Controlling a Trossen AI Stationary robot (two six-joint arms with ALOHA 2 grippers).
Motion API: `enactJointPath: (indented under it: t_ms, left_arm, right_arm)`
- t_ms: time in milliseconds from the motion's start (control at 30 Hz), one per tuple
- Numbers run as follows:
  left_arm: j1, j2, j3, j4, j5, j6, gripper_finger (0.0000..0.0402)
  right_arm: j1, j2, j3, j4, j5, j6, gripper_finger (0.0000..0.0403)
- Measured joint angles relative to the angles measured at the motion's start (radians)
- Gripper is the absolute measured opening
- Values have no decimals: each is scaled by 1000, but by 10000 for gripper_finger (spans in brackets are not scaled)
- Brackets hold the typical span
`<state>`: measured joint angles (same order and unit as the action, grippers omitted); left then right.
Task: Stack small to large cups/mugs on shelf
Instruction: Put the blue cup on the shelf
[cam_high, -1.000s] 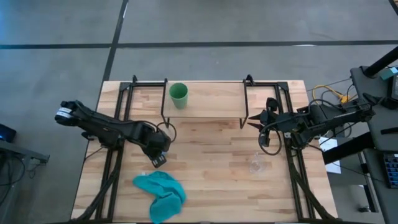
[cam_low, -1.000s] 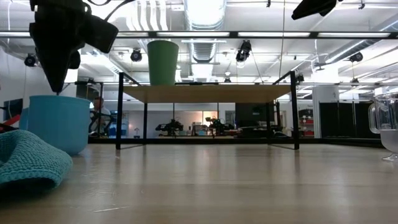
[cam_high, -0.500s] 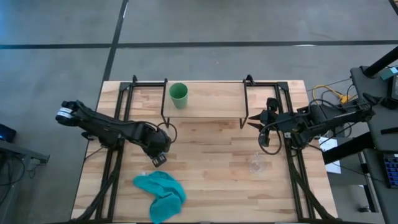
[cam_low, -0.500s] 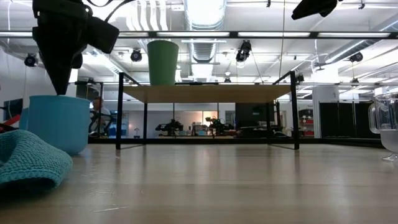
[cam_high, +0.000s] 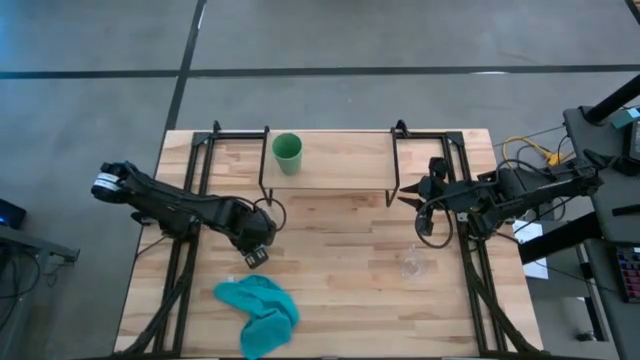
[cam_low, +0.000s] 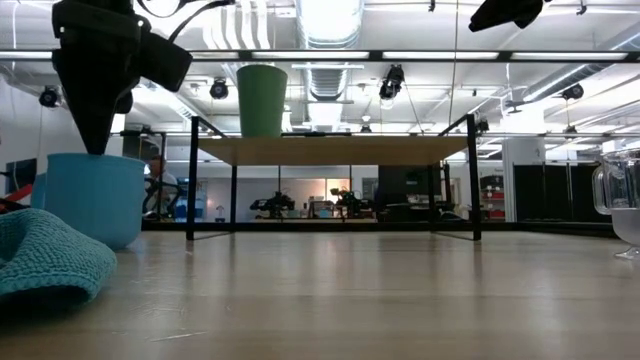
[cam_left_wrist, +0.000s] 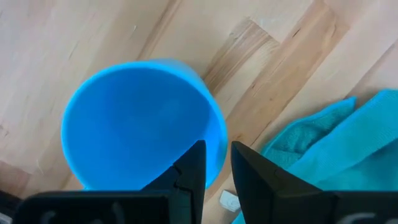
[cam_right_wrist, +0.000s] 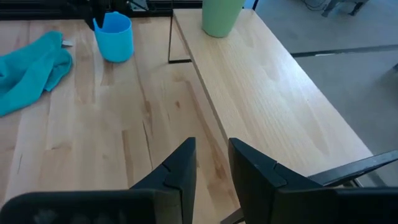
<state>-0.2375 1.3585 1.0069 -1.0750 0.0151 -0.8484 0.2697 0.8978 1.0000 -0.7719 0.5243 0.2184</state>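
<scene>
Blue mug (cam_left_wrist: 140, 121) hiding under left gripper (cam_high: 253, 258) in high view; handle not showing in any view. Left wrist view cutting off mug's rim behind fingers (cam_left_wrist: 193, 168), so grip on rim wall not telling. Low view showing mug near left edge, teal cloth (cam_low: 45, 255) covering its base. Clear glass mug (cam_low: 622, 205) running off low view's right edge; in high view showing only as faint glint (cam_high: 413, 262). Right gripper (cam_low: 510, 12) getting clipped by low view's top edge.
</scene>
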Motion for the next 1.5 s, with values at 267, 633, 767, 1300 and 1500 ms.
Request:
enactJointPath:
  t_ms: [267,633,767,1300,1500]
  left_arm:
    - [0,40,0,55,-2,19,61]
    - [0,103,0,55,-4,52,47]
    - [2,108,3,79,12,51,9]
    - [61,132,113,512,-6,42,1]
    - [90,246,160,583,0,49,0]
  right_arm:
    - [0,0,0,0,0,10,89]
    - [0,0,0,0,0,11,89]
    - [0,0,0,0,0,10,89]
    - [0,0,0,1,0,10,89]
    - [0,0,0,6,0,17,89]
